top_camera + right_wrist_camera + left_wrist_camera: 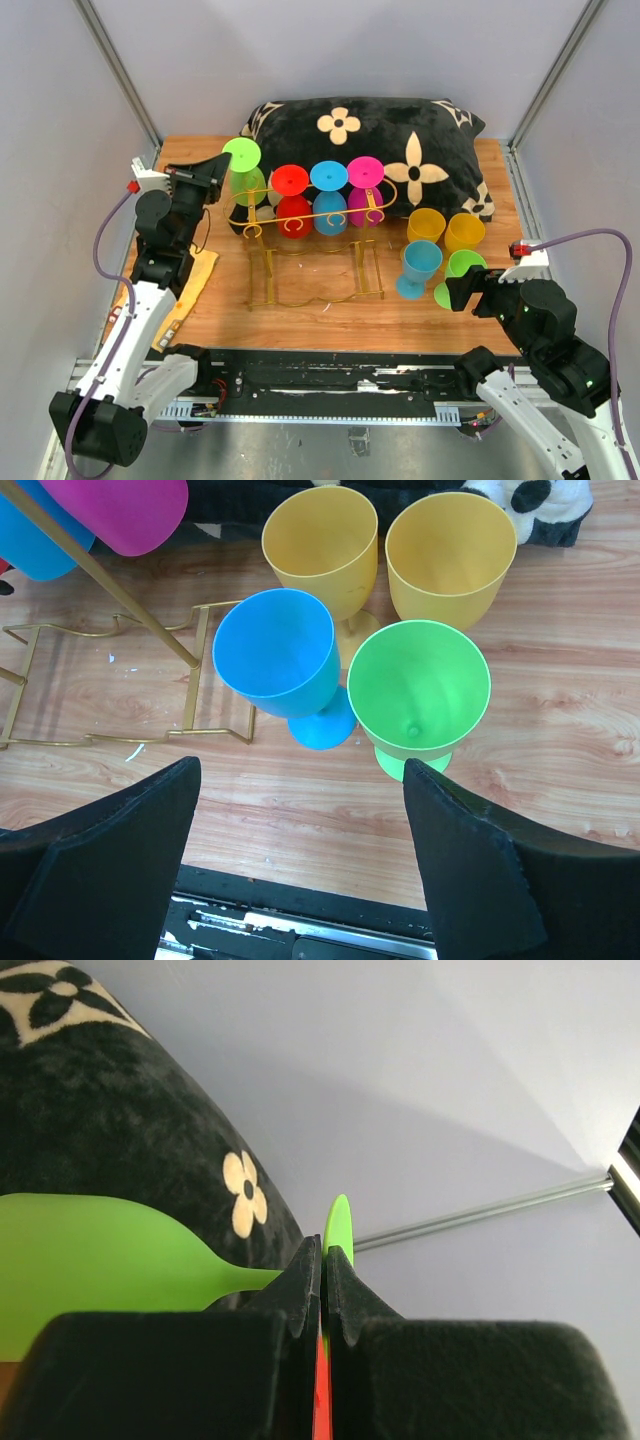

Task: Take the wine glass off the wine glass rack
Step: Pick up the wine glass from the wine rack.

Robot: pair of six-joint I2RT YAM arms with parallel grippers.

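Overhead, the left gripper (218, 172) has the lime wine glass (245, 170) at the 9 o'clock end of the gold wine glass rack (312, 216). Its jaws are pinched almost together on the thin stem just behind the foot. The glass sits tilted, close beside the red glass (291, 195). That one hangs bowl-down in a row with a blue hanging glass (329, 210) and a magenta glass (364, 205), in front of a black flowered pillow (300, 120).

Whether the lime foot has cleared the wire cannot be told from these views.

At the rack's 4 o'clock, the right gripper (465, 290) hovers with jaws wide and empty over four standing glasses (418, 685) on the desk (330, 320).

The step in hand looks like the withdrawal itself. The next move probably calls for drawing the glass away toward 9 o'clock without catching the scrollwork or knocking the red neighbour. It could then be turned upright for a bare patch of desk.
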